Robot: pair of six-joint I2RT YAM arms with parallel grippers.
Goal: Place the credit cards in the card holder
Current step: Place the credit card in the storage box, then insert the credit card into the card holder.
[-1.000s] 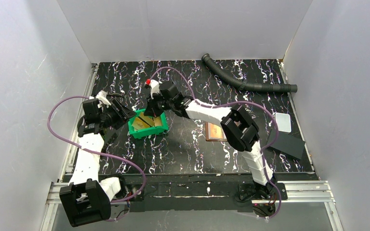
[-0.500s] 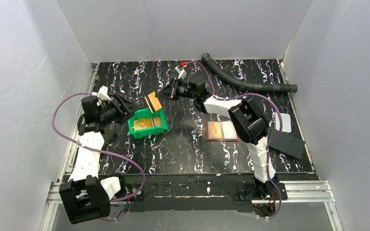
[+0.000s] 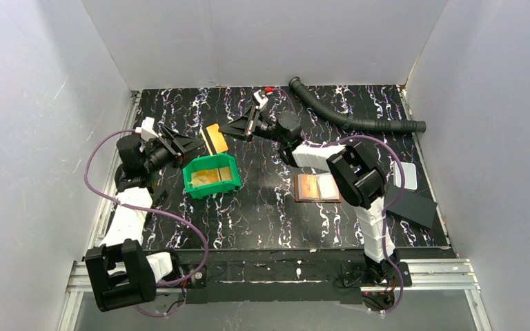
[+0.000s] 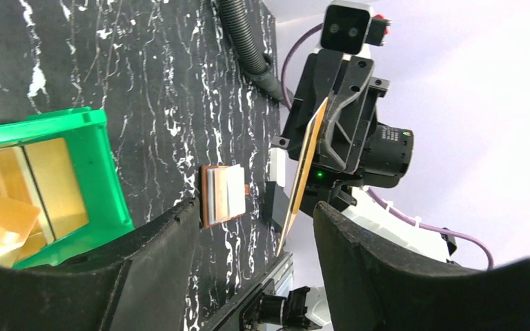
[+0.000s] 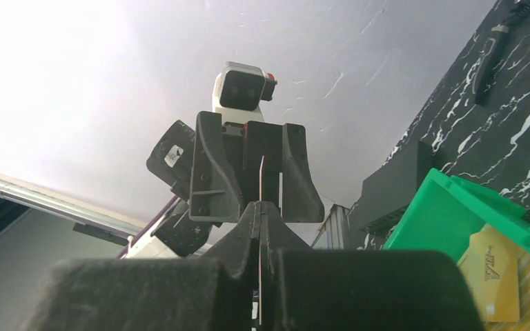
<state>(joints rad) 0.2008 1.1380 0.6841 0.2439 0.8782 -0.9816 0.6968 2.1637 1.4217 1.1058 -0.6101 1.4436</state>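
Bin (image 3: 210, 190) of green plastic, left of centre on the black marbled table (image 3: 269, 221), open at the top. Holds several yellowish-tan credit cards (image 3: 207, 177), lying flat and overlapping, one tilted across the rest.

Above the table, just beyond the far rim of the bin: one orange card (image 3: 214, 140), tilted, with a dark band along its left edge. Pinched at its right end by the right gripper (image 3: 225, 132), fingers pressed flat against both faces. Shows edge-on in the right wrist view, as a thin line between the closed fingers.

Left gripper (image 3: 194, 144) spread wide, with nothing in it. Points right at the orange card, tips just beside its left edge; cannot tell whether touching.

Card holder (image 3: 317, 187) lying open and flat on the table, right of the bin and well apart from it. An orange card in a clear pocket on the left half, a paler pocket panel on the right. Cannot tell whether any other card sits inside.
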